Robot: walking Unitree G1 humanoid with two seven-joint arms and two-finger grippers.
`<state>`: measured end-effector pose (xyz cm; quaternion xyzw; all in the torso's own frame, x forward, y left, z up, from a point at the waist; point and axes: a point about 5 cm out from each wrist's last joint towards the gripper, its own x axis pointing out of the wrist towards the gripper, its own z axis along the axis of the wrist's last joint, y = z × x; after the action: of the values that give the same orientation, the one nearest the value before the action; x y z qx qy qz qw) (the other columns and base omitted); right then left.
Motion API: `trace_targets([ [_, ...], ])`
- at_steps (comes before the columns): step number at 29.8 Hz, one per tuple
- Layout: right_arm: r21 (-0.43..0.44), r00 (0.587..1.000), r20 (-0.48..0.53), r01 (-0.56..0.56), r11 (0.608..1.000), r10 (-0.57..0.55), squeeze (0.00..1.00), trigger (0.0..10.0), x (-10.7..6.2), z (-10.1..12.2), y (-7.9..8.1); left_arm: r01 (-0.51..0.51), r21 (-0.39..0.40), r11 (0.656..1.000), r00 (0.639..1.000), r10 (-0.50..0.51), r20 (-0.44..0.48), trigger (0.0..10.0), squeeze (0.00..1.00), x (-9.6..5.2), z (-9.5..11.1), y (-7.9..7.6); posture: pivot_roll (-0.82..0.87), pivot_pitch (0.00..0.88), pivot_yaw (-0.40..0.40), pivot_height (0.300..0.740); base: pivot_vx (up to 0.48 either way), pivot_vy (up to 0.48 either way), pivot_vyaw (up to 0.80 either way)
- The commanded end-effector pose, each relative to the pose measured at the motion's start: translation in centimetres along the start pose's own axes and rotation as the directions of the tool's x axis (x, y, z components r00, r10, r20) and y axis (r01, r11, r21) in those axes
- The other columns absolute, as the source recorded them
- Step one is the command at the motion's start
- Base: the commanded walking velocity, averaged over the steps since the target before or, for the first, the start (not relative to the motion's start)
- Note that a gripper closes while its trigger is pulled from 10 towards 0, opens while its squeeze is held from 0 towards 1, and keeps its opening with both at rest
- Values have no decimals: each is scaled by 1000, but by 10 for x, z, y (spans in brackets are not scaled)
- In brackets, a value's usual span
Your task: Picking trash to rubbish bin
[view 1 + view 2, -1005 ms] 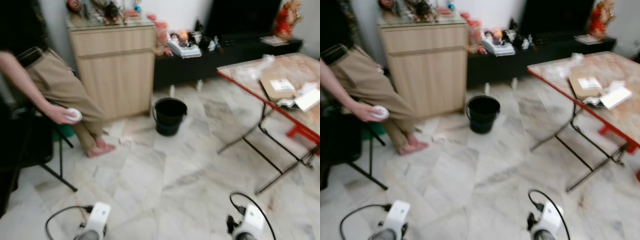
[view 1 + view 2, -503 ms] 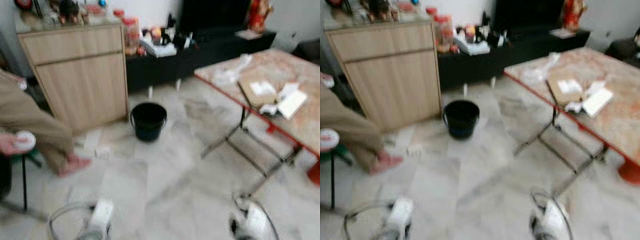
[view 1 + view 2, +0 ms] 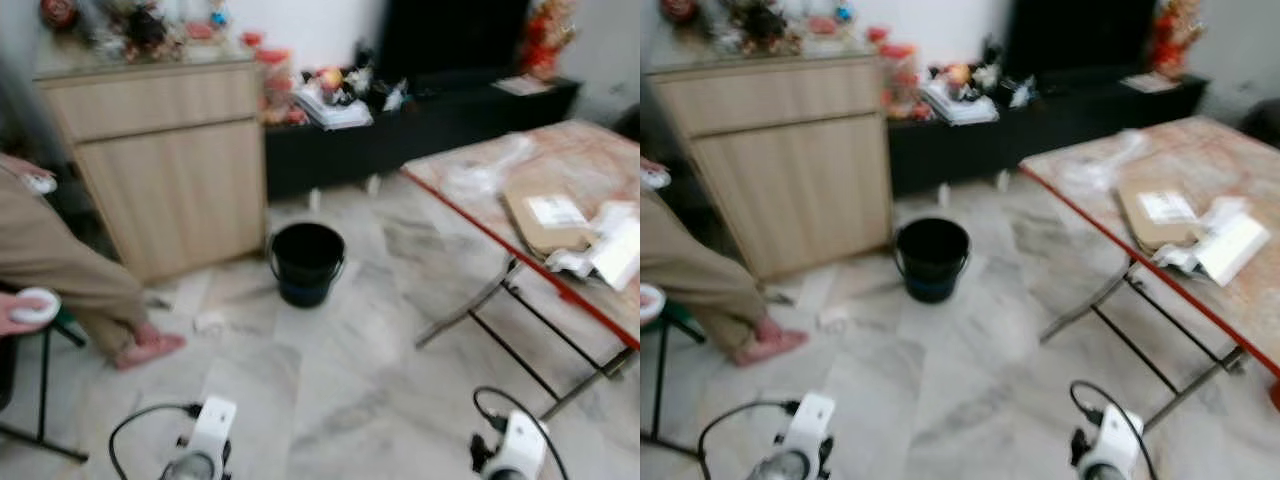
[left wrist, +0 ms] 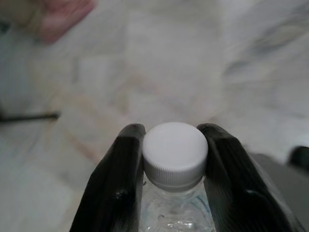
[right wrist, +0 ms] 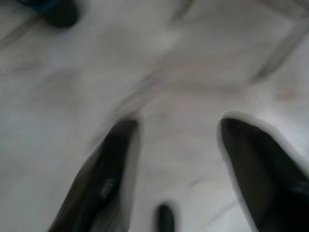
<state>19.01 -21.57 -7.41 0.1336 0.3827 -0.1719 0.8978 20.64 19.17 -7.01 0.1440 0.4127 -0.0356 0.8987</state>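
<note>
Bottle (image 4: 175,164): in the left wrist view it stands lengthwise between the left hand's (image 4: 175,159) fingers (image 4: 120,183), white cap between the fingertips, which pinch its neck above marble floor (image 4: 159,63). In the right wrist view the right hand (image 5: 176,159) is spread, nothing between its fingers. From the head, a black bin (image 3: 306,262) stands ahead beside a cabinet (image 3: 170,160); a person's hand (image 3: 20,310) holds something white; a surface (image 3: 560,210) stands right.

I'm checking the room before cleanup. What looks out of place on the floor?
A small scrap of paper lies on the floor between the black bin and a person's foot, beside the wooden cabinet. It is too blurred to identify further.
</note>
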Motion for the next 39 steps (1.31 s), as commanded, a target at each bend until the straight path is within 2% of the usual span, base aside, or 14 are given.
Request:
trace_targets([
  [1,-7,1000,11,17,1000,-17,0,10000,0,4,-7,4,-2,1000,1000,-4,-4,10000,0,0,0,-3,208,0,-61,740,431,0,544],
  [39,-35,1000,-5,10,999,-10,0,10000,0,2,-8,4,-8,1000,1000,-5,-14,10000,0,-1,-4,-5,217,0,-76,740,427,0,0],
])
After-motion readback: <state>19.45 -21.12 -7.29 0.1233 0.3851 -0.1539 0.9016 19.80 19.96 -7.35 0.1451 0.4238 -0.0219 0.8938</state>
